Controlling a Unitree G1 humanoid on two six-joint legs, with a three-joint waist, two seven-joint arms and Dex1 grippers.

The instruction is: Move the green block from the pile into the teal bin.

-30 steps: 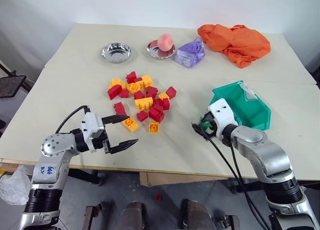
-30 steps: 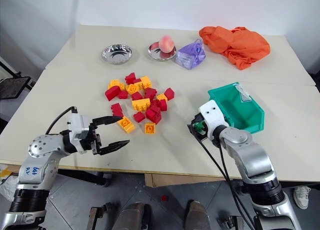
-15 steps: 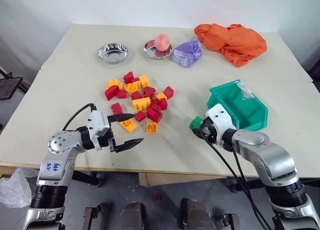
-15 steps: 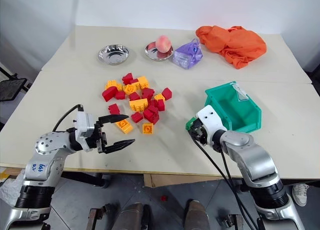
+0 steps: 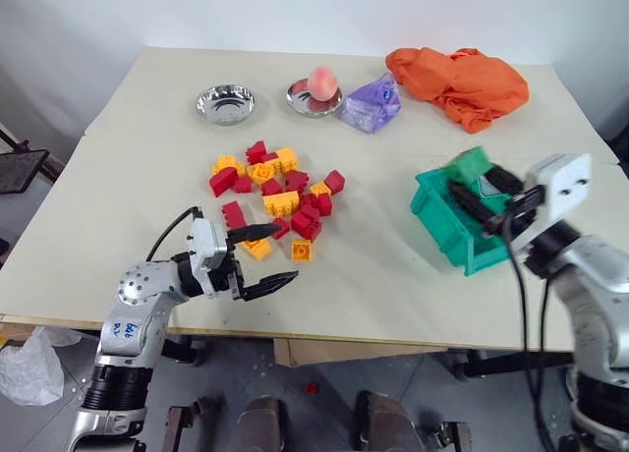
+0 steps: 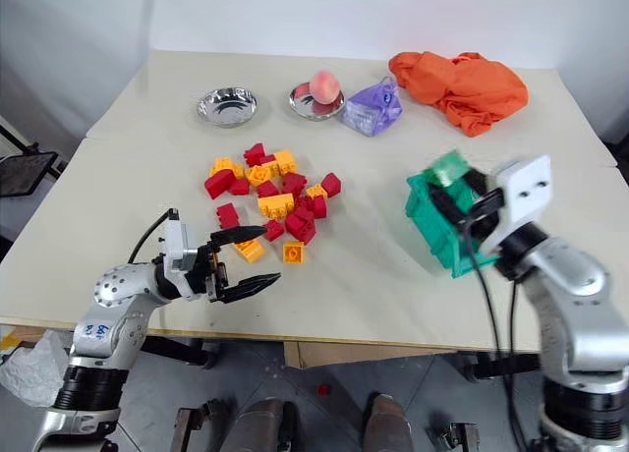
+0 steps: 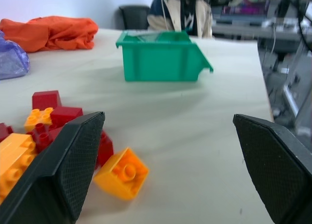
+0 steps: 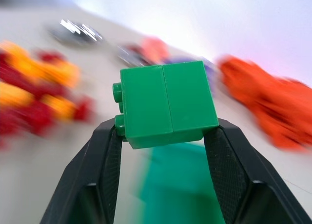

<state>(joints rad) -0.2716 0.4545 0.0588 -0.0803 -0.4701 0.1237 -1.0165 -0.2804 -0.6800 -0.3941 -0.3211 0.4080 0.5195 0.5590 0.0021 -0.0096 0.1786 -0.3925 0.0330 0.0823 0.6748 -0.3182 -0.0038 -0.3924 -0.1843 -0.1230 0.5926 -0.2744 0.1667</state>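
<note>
The green block (image 8: 165, 104) is pinched between the fingers of my right gripper (image 5: 473, 179), which is shut on it and holds it in the air over the teal bin (image 5: 444, 223). The bin stands on the right of the table, its open inside under the block. The pile (image 5: 279, 190) of red and yellow-orange bricks lies at the table's middle. My left gripper (image 5: 285, 253) hovers open and level just in front of the pile, nothing between its fingers (image 7: 63, 170), and an orange brick (image 7: 122, 174) lies near them.
Along the back of the table stand a steel bowl (image 5: 226, 103), a second bowl (image 5: 307, 100) with a peach (image 5: 325, 82), a purple bag (image 5: 372, 104) and an orange cloth (image 5: 460, 81). Bare tabletop lies between the pile and the bin.
My right gripper shut on the green block at the table in front of the bin, then rose and swung right with it to above the bin. The left gripper drifted slightly right.
</note>
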